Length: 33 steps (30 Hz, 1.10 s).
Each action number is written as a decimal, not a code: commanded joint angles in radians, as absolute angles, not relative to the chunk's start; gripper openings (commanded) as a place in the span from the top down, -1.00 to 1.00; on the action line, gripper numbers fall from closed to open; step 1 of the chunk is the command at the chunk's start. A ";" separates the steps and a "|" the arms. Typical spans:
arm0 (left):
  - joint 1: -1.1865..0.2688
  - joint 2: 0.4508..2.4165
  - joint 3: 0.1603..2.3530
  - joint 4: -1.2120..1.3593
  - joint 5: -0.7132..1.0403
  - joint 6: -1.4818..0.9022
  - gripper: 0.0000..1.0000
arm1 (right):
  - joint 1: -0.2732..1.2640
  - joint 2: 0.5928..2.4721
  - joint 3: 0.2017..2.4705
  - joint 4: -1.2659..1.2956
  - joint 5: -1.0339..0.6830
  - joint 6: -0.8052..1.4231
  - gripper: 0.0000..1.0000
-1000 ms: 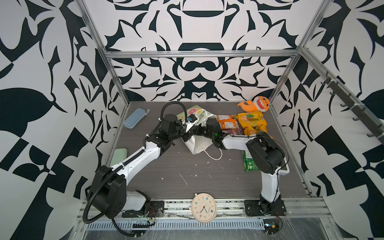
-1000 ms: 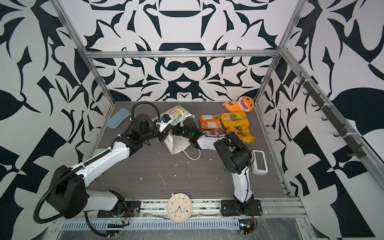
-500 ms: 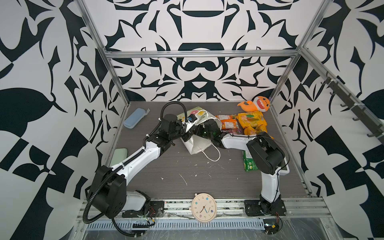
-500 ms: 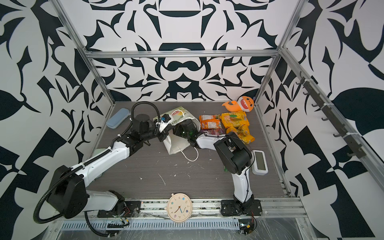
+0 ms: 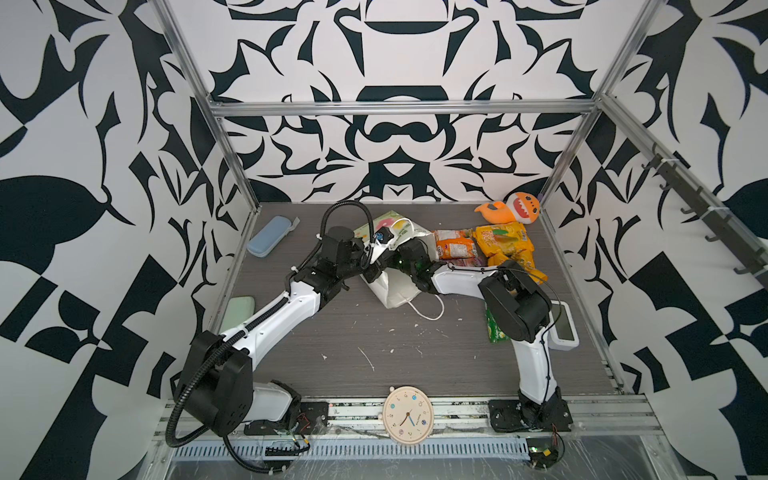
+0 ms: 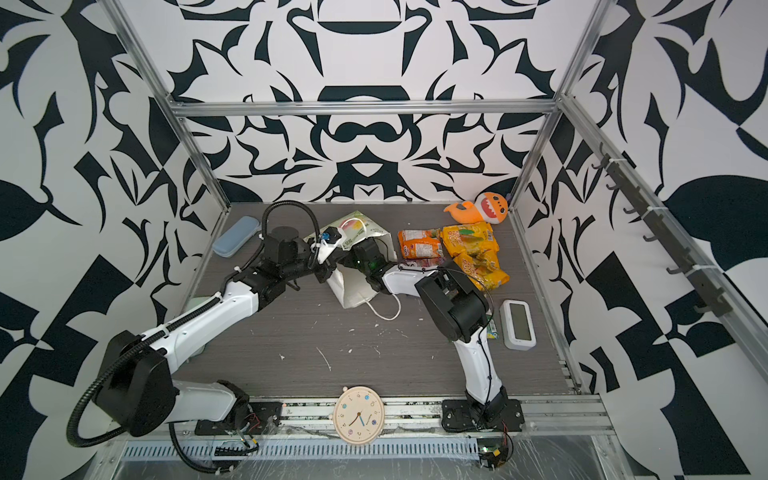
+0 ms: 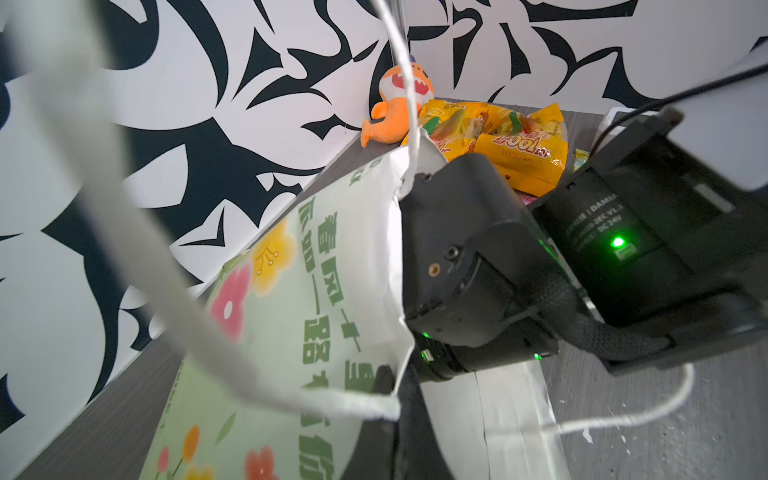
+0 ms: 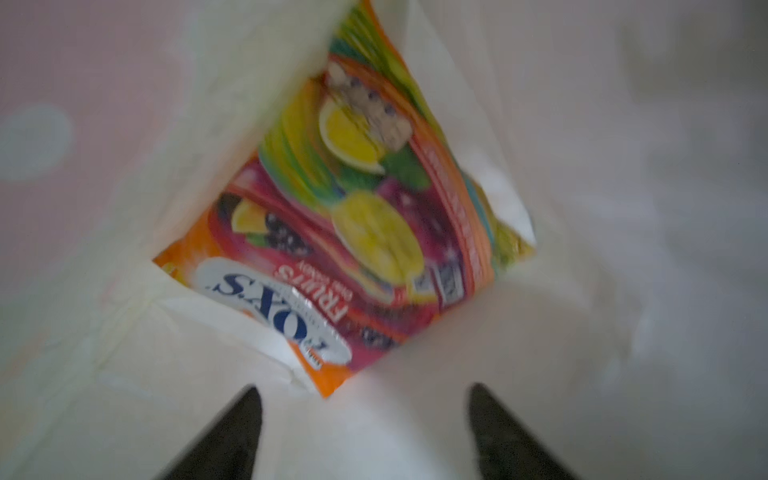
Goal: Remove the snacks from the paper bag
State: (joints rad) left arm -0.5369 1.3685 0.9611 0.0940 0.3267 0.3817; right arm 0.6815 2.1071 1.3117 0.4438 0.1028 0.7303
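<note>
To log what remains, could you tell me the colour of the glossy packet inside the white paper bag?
Glossy packet: orange-red with fruit pictures; right wrist view.

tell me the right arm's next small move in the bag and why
Probably ease the right end effector forward and close on the near corner of the orange-red FOX'S packet. It stands open inside the paper bag; the packet lies just ahead, not yet in its grasp.

right tool (image 8: 363,388): jaws shut → apart | arm moved further into paper bag (image 5: 390,291) mouth
</note>
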 commanded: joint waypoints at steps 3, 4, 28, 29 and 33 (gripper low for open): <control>-0.543 1.369 0.977 0.054 0.371 0.374 1.00 | 0.683 2.136 1.397 0.517 0.168 0.643 0.57; -0.543 1.368 0.972 0.055 0.369 0.373 1.00 | 0.682 2.144 1.409 0.510 0.171 0.635 0.57; -0.543 1.363 0.952 0.049 0.290 0.380 1.00 | 0.683 1.789 1.037 0.670 0.012 0.565 1.00; -0.543 1.361 0.952 0.048 0.288 0.383 1.00 | 0.683 1.770 1.021 0.659 0.038 0.562 1.00; -0.543 1.353 0.947 0.048 0.283 0.393 1.00 | 0.683 1.754 1.050 0.536 0.123 0.550 1.00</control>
